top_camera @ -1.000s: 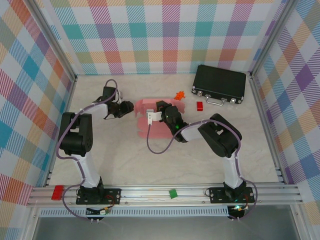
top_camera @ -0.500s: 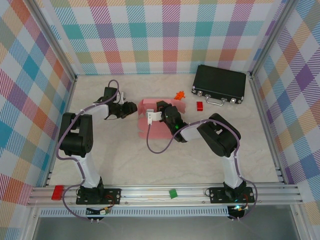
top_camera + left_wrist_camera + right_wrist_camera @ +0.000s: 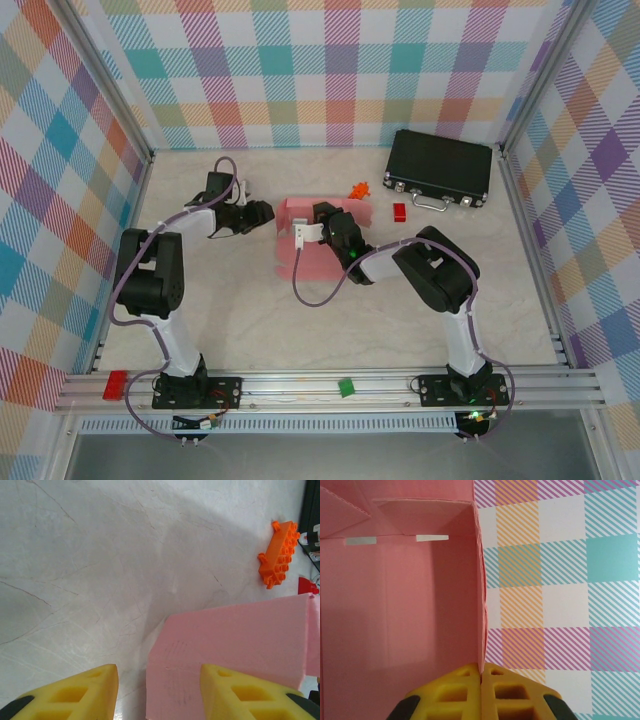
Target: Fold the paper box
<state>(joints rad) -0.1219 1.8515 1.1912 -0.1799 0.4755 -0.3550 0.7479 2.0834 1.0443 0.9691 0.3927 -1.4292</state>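
The pink paper box [image 3: 312,255] lies partly folded in the middle of the table, some walls standing. My right gripper [image 3: 326,216] is over its far part, shut on the top edge of an upright wall [image 3: 481,630]; in the right wrist view the box's inside [image 3: 395,620] lies to the left of the gripper [image 3: 481,680]. My left gripper [image 3: 266,213] is at the box's far left corner. It [image 3: 157,695] is open, with the box's left edge [image 3: 235,640] between the fingers. One yellow finger [image 3: 250,690] lies over the card and the other [image 3: 75,692] over bare table.
A black case [image 3: 440,167] stands at the back right. An orange toy [image 3: 358,189] [image 3: 278,554] and a small red block [image 3: 399,212] [image 3: 306,586] lie just behind and to the right of the box. Plaid walls close in the table on three sides.
My left gripper has moved right, up to the box's left edge. The box's left side now looks narrower and more upright. The right gripper has kept its grip in place.
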